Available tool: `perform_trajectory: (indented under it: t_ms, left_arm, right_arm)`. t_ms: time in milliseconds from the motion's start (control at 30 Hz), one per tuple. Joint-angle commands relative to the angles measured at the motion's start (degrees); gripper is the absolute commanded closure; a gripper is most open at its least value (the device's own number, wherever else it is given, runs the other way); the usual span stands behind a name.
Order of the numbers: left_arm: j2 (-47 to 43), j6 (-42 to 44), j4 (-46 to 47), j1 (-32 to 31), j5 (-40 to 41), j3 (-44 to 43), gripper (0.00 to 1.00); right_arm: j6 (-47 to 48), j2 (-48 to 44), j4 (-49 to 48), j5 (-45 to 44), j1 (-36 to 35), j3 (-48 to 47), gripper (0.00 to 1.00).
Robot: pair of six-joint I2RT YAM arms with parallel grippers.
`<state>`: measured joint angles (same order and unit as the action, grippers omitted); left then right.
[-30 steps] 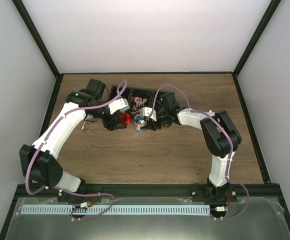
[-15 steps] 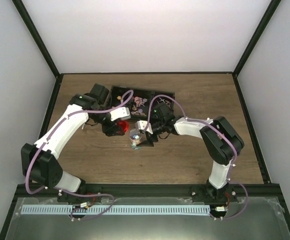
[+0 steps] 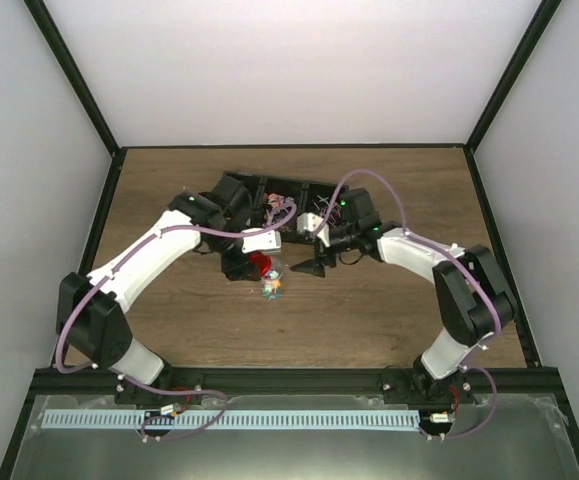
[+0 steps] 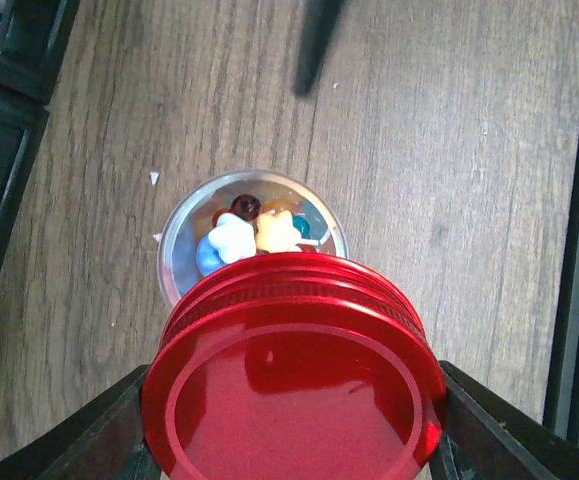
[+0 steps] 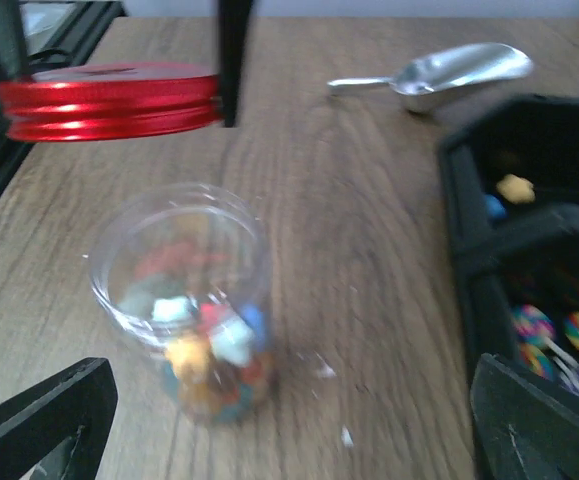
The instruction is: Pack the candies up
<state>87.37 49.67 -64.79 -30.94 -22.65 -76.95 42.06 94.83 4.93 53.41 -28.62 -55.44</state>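
Standing upright, mouth up, the jar holds candies below the red lid.

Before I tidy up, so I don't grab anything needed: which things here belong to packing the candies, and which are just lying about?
Belong to the job:
candies
jar holding them
red lid, gripped by the left claw

scoop on the table
lollipops in the black tray

Lying about:
small white bits on the table
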Motion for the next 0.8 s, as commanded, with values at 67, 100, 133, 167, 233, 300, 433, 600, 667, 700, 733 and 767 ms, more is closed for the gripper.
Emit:
perform_trajectory:
  t_ms: [67,100,133,167,233,300,433,600,667,700,733,767]
  left_arm:
    - [3.7,-2.5,1.0,-4.0,6.4,-4.1,0.35]
    - [4.4,-2.9,1.0,-4.3,6.8,-4.6,0.34]
    - [5.0,-3.2,1.0,-4.6,7.3,-5.0,0.34]
    - [6.0,-3.6,1.0,-5.0,7.9,-5.6,0.34]
    - [7.6,-4.1,0.9,-5.8,9.4,-6.8,0.34]
    - [9.3,-4.3,0.0,-6.6,10.8,-8.3,0.34]
    - [11.8,-3.9,-3.1,-7.7,11.8,-10.6,0.34]
    - [13.0,-3.0,-6.4,-8.1,11.9,-12.7,0.34]
    - [13.7,-2.9,-7.9,-8.2,12.2,-13.7,0.33]
    - [14.0,-3.1,-8.5,-8.3,12.5,-14.3,0.33]
    - [14.1,-3.2,-9.3,-8.3,12.6,-14.7,0.33]
    - [14.1,-3.2,-9.6,-8.3,13.0,-15.0,0.33]
  right_arm:
    - [-4.2,-3.2,5.9,4.4,6.6,2.6,0.00]
    - [-5.7,-3.4,6.0,5.0,7.3,2.9,0.00]
    - [-7.8,-3.6,5.9,5.7,8.1,3.1,0.00]
    - [-9.6,-3.7,5.5,6.3,8.7,3.3,0.00]
    - [-12.4,-3.6,5.1,7.0,9.6,3.4,0.00]
    - [-14.0,-3.6,5.0,7.4,9.8,3.5,0.00]
    - [-15.4,-4.3,4.1,7.7,9.9,4.1,0.00]
    - [-14.8,-4.4,4.4,7.4,9.9,4.3,0.00]
    - [-14.6,-4.4,4.5,7.4,10.0,4.5,0.00]
    - [-14.6,-4.4,4.6,7.3,10.0,4.5,0.00]
    - [-14.6,-4.4,4.6,7.4,10.0,4.5,0.00]
    - [-14.6,-4.3,4.7,7.5,9.9,4.6,0.00]
